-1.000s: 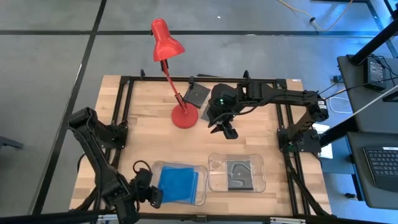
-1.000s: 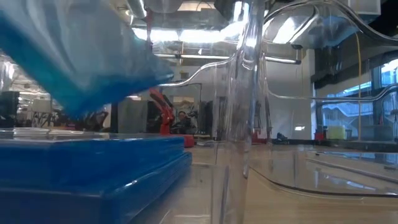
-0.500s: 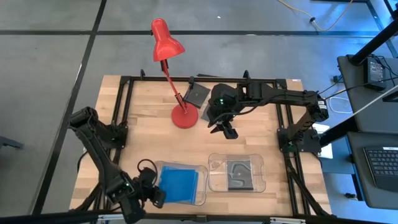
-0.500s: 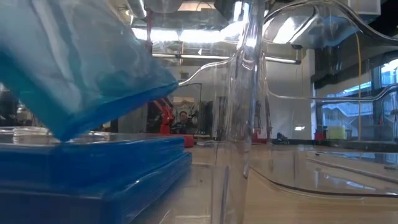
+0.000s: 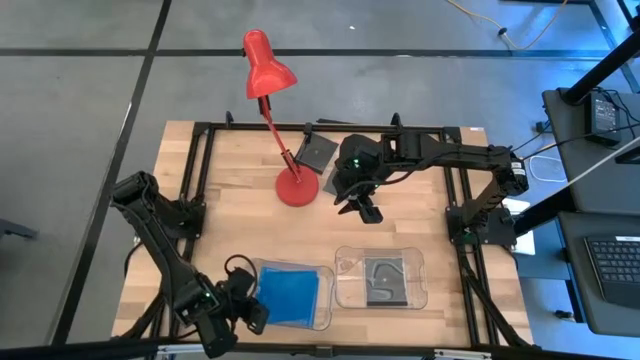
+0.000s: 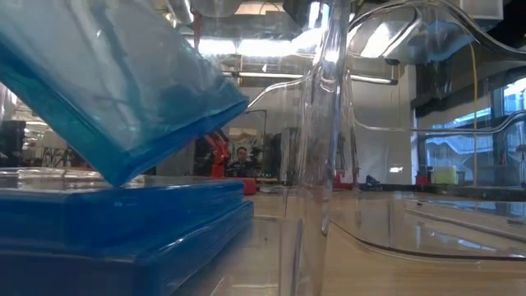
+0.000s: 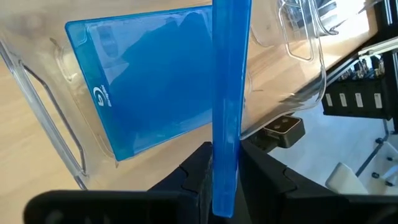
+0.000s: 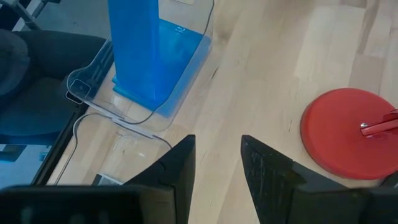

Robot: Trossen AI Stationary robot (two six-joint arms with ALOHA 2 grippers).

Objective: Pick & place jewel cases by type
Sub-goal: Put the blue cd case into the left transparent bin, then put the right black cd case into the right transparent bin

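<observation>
- The left gripper (image 7: pixel 225 186), at the near left corner of the wooden table (image 5: pixel 240 215), has its two dark fingers (image 7: pixel 198 171) narrowly set either side of a thin translucent blue jewel case (image 7: pixel 229 93), pinching it by one edge.
- That case stands tilted over the clear rounded plastic tray on the left (image 5: pixel 322 300), one corner down on the stacked blue jewel cases (image 6: pixel 123 218) already lying flat inside it (the low view shows the tilt plainly).
- The clear rounded plastic tray on the right (image 5: pixel 418 268) holds a dark grey jewel case (image 5: pixel 383 280) lying flat.
- Another dark grey jewel case (image 5: pixel 315 152) lies on the far side of the table, just beside the round base of the red desk lamp (image 5: pixel 297 188).
- The right gripper (image 5: pixel 362 207) hovers over mid-table near the lamp base, holding nothing; its fingers (image 8: pixel 174 171) stand a little apart.
- Handling, as a judgement: these cases look light, stiff and smooth, so they would likely slide on one another and on the tray, and thin plastic could crack or spring open under a hard squeeze.
- An edge grip across the thin faces suits them; the flat dark case would probably need taking by an exposed edge.
</observation>
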